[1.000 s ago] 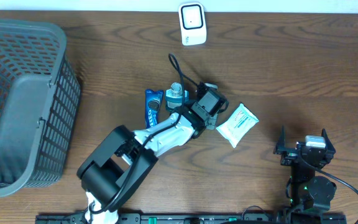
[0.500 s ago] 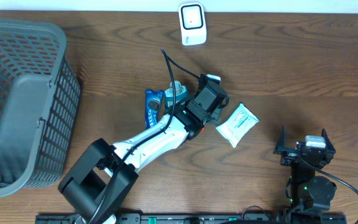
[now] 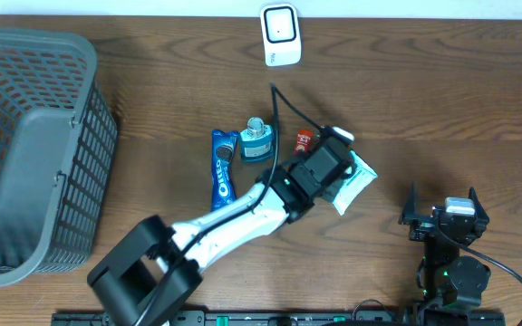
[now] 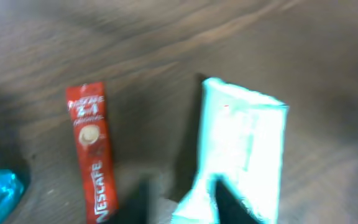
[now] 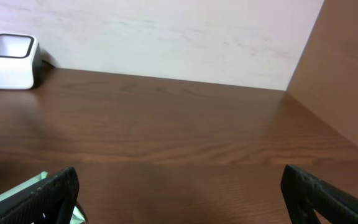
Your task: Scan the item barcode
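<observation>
**Left pincer over the packet, scanner far ahead**

The right gripper [image 3: 443,206] sits at the near edge, jaws spread wide and empty, to the right of the packet and apart from it; the left gripper [image 3: 335,174] is the nearer one, directly over the white-and-teal packet [image 3: 362,177], its arm stretched diagonally from the near left. In the left wrist view the packet's near end lies between two blurred dark fingers [image 4: 143,202]; its long axis runs away from them, leaning slightly right; whether the jaws pinch it or only straddle it I cannot tell. Just left of the packet lies a red Nescafe stick [image 4: 92,152], roughly parallel; at the far edge of the table [image 3: 424,109] stands the white scanner [image 3: 280,34]; I judge the carry must go forward and a little left.
</observation>
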You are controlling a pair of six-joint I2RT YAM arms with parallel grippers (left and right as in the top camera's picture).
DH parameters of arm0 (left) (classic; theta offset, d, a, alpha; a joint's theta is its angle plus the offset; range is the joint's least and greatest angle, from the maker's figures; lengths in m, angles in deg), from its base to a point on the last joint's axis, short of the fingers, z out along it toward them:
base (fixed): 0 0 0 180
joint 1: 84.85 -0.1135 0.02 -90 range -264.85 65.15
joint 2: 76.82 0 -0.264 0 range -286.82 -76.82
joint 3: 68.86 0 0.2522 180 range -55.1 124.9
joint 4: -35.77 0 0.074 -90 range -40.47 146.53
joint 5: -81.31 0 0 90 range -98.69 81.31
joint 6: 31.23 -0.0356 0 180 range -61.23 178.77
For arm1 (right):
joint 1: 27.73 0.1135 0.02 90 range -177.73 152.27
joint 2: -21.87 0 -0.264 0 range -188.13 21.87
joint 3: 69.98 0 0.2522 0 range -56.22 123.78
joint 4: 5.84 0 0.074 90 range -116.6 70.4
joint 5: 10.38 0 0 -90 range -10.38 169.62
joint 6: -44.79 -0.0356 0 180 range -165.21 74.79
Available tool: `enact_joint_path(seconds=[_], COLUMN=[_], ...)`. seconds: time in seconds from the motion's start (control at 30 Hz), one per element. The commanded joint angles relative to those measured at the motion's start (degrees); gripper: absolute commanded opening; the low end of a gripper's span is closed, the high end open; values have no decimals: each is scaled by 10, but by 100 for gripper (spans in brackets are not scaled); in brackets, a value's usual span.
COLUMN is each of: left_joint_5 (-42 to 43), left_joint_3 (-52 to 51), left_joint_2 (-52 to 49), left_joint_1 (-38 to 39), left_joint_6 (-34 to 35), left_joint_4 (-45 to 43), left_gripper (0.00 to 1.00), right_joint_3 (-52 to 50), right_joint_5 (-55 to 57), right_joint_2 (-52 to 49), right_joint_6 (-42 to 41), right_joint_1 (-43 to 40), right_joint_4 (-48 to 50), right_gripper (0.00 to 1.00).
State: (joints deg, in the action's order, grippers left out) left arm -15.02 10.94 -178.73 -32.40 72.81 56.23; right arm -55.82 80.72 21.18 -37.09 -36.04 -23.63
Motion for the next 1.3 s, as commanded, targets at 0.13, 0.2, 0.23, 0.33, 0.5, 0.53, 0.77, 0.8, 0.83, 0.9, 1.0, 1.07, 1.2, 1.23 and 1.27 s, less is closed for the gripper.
enact_joint_path(seconds=[0.13, 0.2, 0.23, 0.33, 0.5, 0.53, 0.77, 0.8, 0.83, 0.9, 1.0, 1.07, 1.2, 1.23, 1.27], left_joint_5=[-86, -132, -151, -252, -398, -422, -499, -506, -518, -531, -528, -517, -512, -511, -511], left_joint_3=[83, 108, 123, 200, 288, 303, 372, 379, 391, 407, 429, 440, 442, 440, 438], left_joint_2=[146, 180, 194, 243, 269, 271, 290, 290, 289, 289, 288, 287, 282, 282, 283], left_joint_1=[-10, -21, -27, -59, -113, -122, -171, -173, -174, -174, -174, -174, -174, -177, -182], left_joint_6=[-136, -178, -200, -311, -467, -496, -660, -686, -716, -754, -785, -786, -788, -787, -782], left_joint_4=[-3, 4, 10, 47, 55, 55, -30, -45, -74, -126, -167, -167, -151, -125, -93], left_gripper=[98, 98, 98, 98, 98, 98, 98, 98, 98, 98, 98, 98, 98, 98, 98], right_joint_3=[-1, -1, -1, -1, -1, -1, -1, -1, -1, -1, -1, -1, -1, -1, -1], right_joint_5=[3, 3, 3, 3, 3, 3, 3, 3, 3, 3, 3, 3, 3, 3, 3], right_joint_2=[3, 3, 3, 3, 3, 3, 3, 3, 3, 3, 3, 3, 3, 3, 3], right_joint_6=[-3, -4, -4, -3, -3, -3, -4, -3, -4, -3, -4, -3, -4, -3, -4], right_joint_1=[5, 5, 5, 5, 5, 5, 5, 5, 5, 5, 5, 5, 5, 5, 5], right_joint_4=[-1, -1, -1, -1, -1, -1, -1, -1, -1, -1, -1, -1, -1, -1, -1], right_gripper=[99, 99, 99, 99, 99, 99, 99, 99, 99, 99, 99, 99, 99, 99, 99])
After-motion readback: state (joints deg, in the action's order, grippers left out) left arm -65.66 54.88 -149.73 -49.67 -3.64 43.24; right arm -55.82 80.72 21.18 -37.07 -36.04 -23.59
